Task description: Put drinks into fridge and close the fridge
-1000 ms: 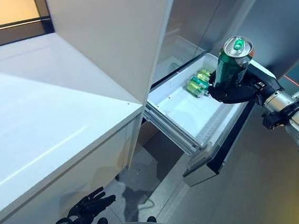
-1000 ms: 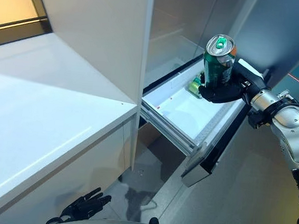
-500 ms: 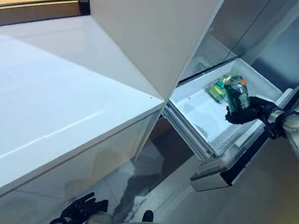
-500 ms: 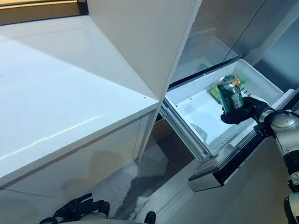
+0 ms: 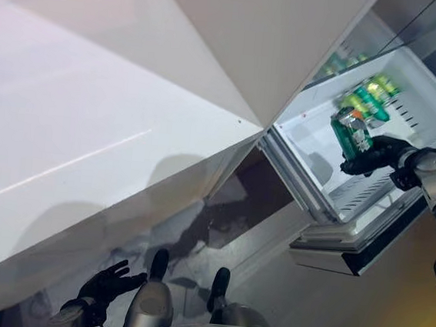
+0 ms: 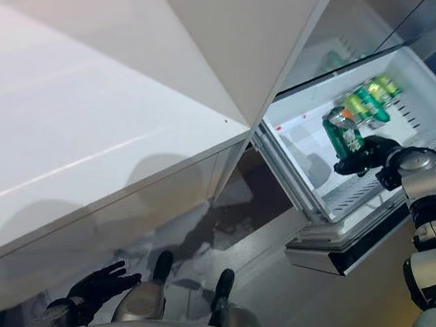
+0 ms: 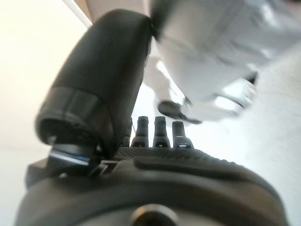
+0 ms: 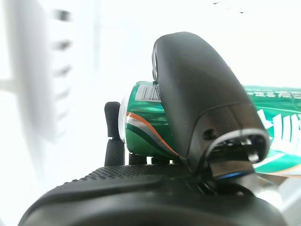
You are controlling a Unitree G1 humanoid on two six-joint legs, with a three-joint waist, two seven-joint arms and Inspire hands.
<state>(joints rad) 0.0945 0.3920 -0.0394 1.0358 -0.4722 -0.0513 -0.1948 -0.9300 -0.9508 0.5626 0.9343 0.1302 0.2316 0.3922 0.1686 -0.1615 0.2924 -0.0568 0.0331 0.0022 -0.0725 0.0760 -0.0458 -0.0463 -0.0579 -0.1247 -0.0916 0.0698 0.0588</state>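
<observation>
My right hand [image 5: 376,154] holds a green drink can [image 5: 351,133] tilted inside the pulled-out white fridge drawer [image 5: 370,190]. In the right wrist view the thumb [image 8: 202,103] and fingers wrap the can [image 8: 146,120]. Other green cans [image 5: 373,97] lie at the drawer's far end. My left hand [image 5: 104,286] hangs low near the floor under the counter, fingers spread and holding nothing; its fingers [image 7: 155,129] look straight in the left wrist view.
A wide white counter [image 5: 75,119] fills the left. A white cabinet panel [image 5: 292,39] stands above the drawer. The drawer's dark front [image 5: 364,255] juts out over the grey floor [image 5: 283,293].
The camera has swung down and left. My right hand has lowered the can deeper into the drawer and tipped it further over. The left hand stays low.
</observation>
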